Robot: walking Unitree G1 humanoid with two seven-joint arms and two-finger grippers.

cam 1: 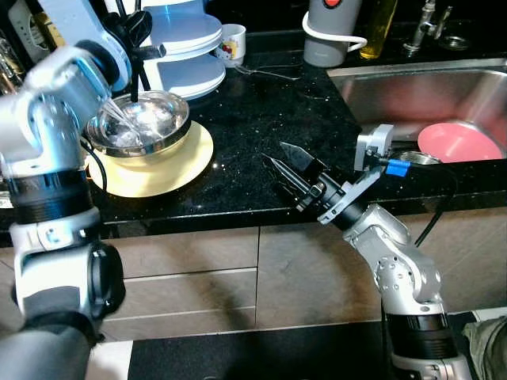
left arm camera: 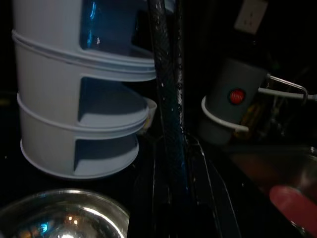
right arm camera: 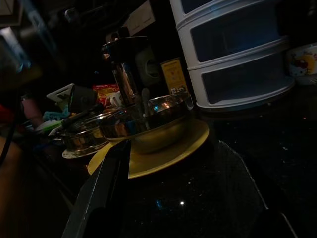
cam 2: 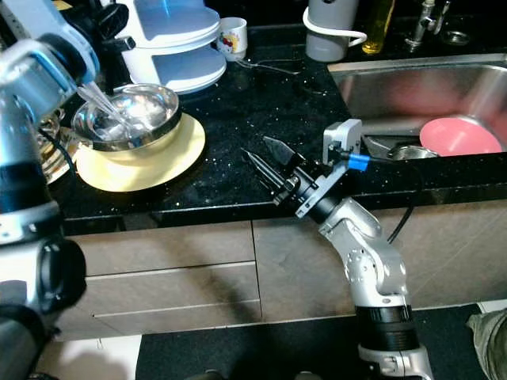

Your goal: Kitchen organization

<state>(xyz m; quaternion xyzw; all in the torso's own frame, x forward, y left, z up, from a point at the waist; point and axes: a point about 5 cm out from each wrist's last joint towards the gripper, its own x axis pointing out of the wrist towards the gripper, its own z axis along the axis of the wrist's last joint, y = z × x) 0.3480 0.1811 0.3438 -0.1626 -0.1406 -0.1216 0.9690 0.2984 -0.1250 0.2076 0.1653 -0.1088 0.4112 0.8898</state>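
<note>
While steel bowl (cam 1: 141,123) tops yellow plate (cam 1: 170,166), left claw (cam 1: 136,59) above.

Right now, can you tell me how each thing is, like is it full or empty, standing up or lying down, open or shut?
Steel bowl: upright on the yellow plate, holding utensils.
Yellow plate: flat on the black counter.
Pink plate: lying in the sink.
Mug: upright by the white drawer tower.
Grey jug: standing upright.
Left gripper: above the bowl, fingers close together.
Right gripper: open, empty, over the counter.
</note>
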